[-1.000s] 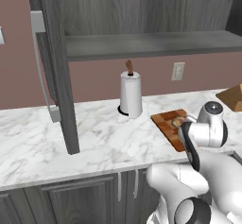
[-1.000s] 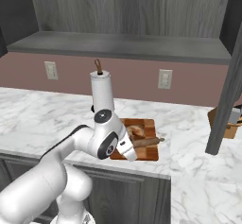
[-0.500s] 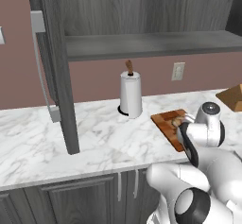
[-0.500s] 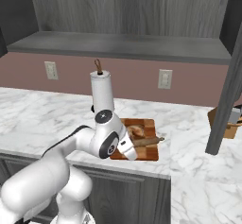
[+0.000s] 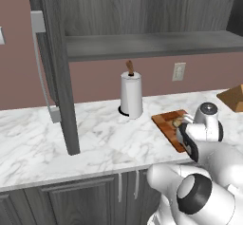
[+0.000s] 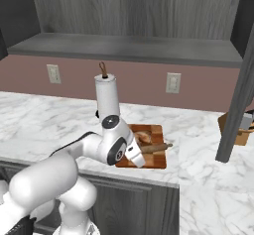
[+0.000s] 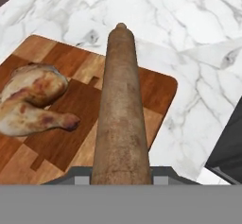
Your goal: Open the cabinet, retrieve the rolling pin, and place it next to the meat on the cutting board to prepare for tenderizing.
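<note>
The jaws pinch the near end of the rolling pin (image 7: 121,109), whose long axis runs straight out from the hand, over the cutting board (image 7: 156,90) toward its far edge and the marble desk (image 7: 189,20). The meat (image 7: 33,98) lies on the board just beside the pin, apart from it, so a release here would likely set it alongside. The arm reaches low and forward from the base, wrist bent over the board (image 6: 156,130), below the open cabinet (image 6: 134,45).

Glossy white arm (image 6: 64,164), dark joints
</note>
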